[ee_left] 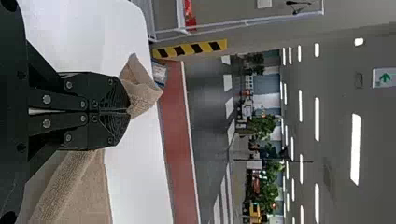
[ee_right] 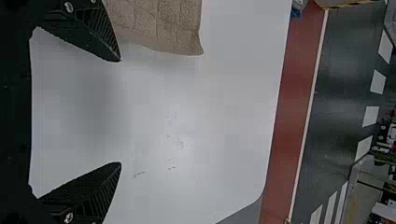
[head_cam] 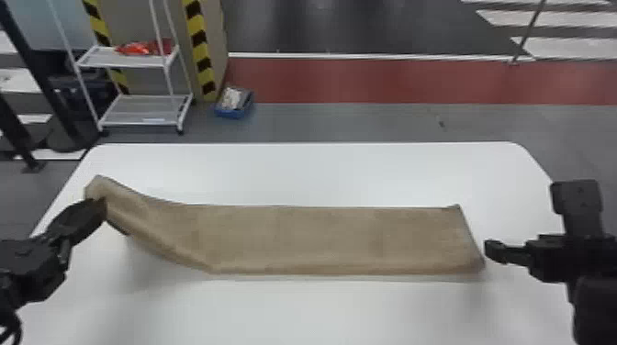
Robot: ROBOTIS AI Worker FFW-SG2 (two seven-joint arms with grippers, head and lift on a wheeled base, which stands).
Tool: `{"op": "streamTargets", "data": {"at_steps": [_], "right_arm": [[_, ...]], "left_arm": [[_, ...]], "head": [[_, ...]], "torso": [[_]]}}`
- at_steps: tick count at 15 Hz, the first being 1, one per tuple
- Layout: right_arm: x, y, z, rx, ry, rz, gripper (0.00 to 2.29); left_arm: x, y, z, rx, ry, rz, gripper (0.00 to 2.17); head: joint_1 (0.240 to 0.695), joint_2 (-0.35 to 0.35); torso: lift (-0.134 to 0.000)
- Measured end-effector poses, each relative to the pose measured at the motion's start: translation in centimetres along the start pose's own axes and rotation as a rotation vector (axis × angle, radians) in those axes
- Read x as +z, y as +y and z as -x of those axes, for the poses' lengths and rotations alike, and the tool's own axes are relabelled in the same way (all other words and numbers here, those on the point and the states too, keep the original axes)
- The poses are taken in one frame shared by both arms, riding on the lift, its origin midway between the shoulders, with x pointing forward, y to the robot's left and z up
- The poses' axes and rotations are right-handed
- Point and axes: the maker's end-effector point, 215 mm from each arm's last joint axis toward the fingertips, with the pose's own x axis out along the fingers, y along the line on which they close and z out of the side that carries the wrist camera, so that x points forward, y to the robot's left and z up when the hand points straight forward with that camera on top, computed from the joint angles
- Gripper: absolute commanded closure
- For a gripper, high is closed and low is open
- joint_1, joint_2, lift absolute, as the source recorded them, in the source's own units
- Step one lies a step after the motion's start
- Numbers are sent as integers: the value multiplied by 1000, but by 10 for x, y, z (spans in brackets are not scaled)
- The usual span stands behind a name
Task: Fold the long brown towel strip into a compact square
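Observation:
The brown towel strip lies lengthwise across the table, its left end raised off the surface. At that raised end my left gripper holds the towel's edge; in the left wrist view the left gripper is shut on the towel, a corner poking out past the fingertips. My right gripper is just beyond the towel's flat right end. In the right wrist view the right gripper stands wide open with nothing between its fingers, the towel's end beside one finger.
The white table extends behind and in front of the towel. On the floor beyond it stand a white shelf cart and a blue bin, near a pillar with yellow and black stripes.

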Motion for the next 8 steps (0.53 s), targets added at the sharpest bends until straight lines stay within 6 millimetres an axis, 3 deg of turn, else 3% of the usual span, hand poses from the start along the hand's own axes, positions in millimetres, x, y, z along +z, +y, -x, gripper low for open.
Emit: {"op": "streamTargets", "data": {"at_steps": [3,4,5,6,7,8], "right_arm": [[1,3,0,2,-2,2,87],[2,3,-1,2,-3,1,87],[2,4,-1,2,-3,1,87],[2,4,-1,1,-3,1,87],[3,4,-1,1,-4,1,87],[4,5,-1,1,-7,2,87]], "left_arm": [[-37,-11,11,-25,71,-62,2145],[-53,-10,14,-17,114,-73,2040],[-66,-4,16,3,148,-81,1629],[-73,5,17,28,167,-88,1028],[-77,19,18,65,178,-95,201],[-77,32,18,97,178,-98,9]], "head": [[695,-27],[695,-24],[695,-17],[695,-9],[695,4],[695,17]], "torso": [[-128],[-128],[-128],[-128],[-128],[-128]]}}
